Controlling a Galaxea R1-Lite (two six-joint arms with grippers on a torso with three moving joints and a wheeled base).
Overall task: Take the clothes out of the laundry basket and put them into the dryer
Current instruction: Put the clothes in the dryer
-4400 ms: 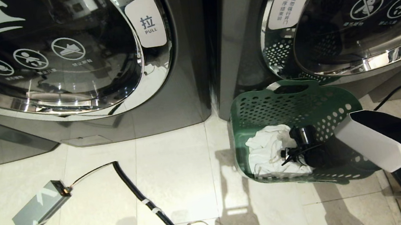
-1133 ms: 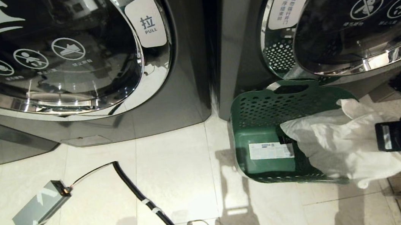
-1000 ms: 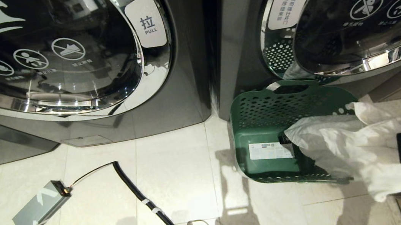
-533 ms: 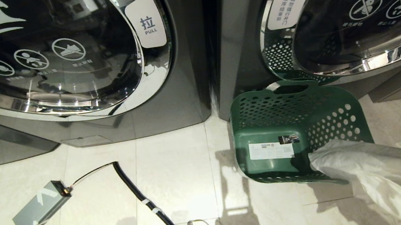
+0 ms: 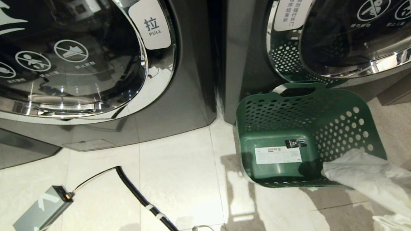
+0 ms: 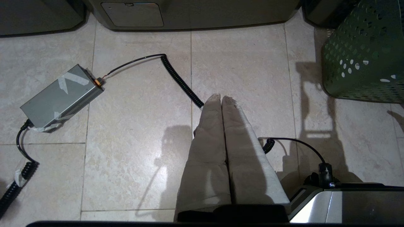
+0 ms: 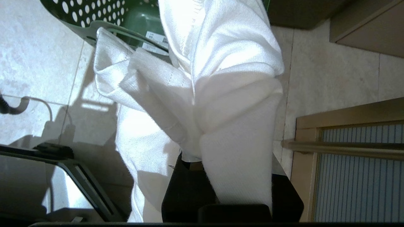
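Note:
The dark green laundry basket [image 5: 336,95] stands on the floor against the right dryer [image 5: 365,13]. Its bottom is bare apart from a white label. A white garment [image 5: 378,184] trails from the basket's near right corner towards the lower right of the head view. In the right wrist view my right gripper [image 7: 202,142] is shut on this garment [image 7: 221,63], which bunches over the fingers and hides the tips; the basket rim [image 7: 94,12] lies beyond. My left gripper [image 6: 221,99] is parked above the floor tiles, shut and empty, to the left of the basket [image 6: 363,47].
A second machine [image 5: 64,50] with a "PULL" tab stands at the left. A grey box [image 5: 41,212] and its coiled black cable [image 5: 150,208] lie on the tiles. A wooden-framed panel [image 7: 347,148] is at the right, and my base edge [image 7: 79,183] is close by.
My right arm has swung down and to the right, out of the head view, dragging the white garment from over the basket towards the lower right. The basket and left arm stayed put.

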